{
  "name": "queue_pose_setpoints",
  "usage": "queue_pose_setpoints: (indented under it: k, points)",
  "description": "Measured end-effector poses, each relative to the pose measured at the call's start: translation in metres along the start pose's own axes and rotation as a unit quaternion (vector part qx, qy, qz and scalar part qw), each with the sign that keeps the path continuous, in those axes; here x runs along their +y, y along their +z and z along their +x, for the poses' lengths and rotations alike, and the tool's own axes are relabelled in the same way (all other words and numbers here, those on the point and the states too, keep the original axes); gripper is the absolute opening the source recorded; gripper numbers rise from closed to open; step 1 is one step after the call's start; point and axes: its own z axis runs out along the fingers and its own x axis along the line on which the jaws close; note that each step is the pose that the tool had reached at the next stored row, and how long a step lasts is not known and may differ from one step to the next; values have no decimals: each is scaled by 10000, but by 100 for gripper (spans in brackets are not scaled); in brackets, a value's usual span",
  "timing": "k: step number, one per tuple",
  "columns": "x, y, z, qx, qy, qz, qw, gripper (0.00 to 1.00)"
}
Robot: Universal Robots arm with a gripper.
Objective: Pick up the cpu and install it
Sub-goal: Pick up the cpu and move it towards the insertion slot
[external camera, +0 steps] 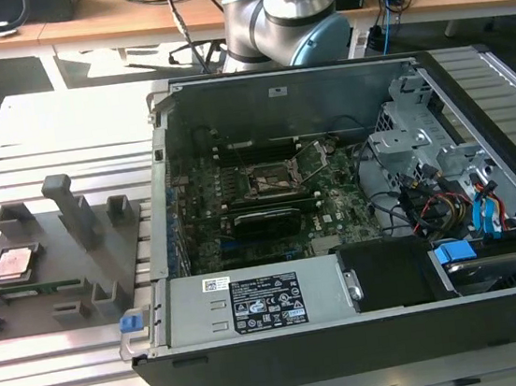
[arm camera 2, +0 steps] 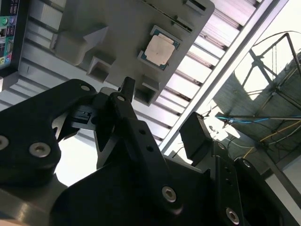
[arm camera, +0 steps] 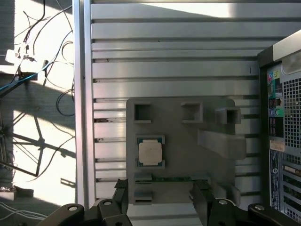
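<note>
The cpu (external camera: 14, 263), a small square chip with a pinkish-silver top, lies flat in a pocket of the grey holder plate (external camera: 70, 272) at the exterior view's left, beside the open computer case (external camera: 369, 330). Both wrist views look down on the cpu (arm camera: 150, 153) (arm camera 2: 161, 48) from well above. My gripper (arm camera: 161, 195) (arm camera 2: 162, 115) hangs over the plate's edge, open, with nothing between its black fingers (arm camera: 121, 194). The black socket frame (external camera: 271, 180) on the motherboard stands open with its thin lever raised.
A long green card (arm camera: 164, 178) lies in a slot of the holder plate next to the cpu, and a tall grey post (external camera: 67, 209) rises from the plate. The case wall (external camera: 162, 214) borders the plate. Cables and drive cages (external camera: 446, 189) crowd the case's right side.
</note>
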Motion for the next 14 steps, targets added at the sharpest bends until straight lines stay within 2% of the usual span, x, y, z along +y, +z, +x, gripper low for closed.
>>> queue_pose_setpoints:
  k: [5,8,14]
  points:
    - [0,44,1,-1,0,0,10000,66]
    - [0,95,3,0,0,0,10000,66]
    - [-1,140,4,0,0,0,10000,66]
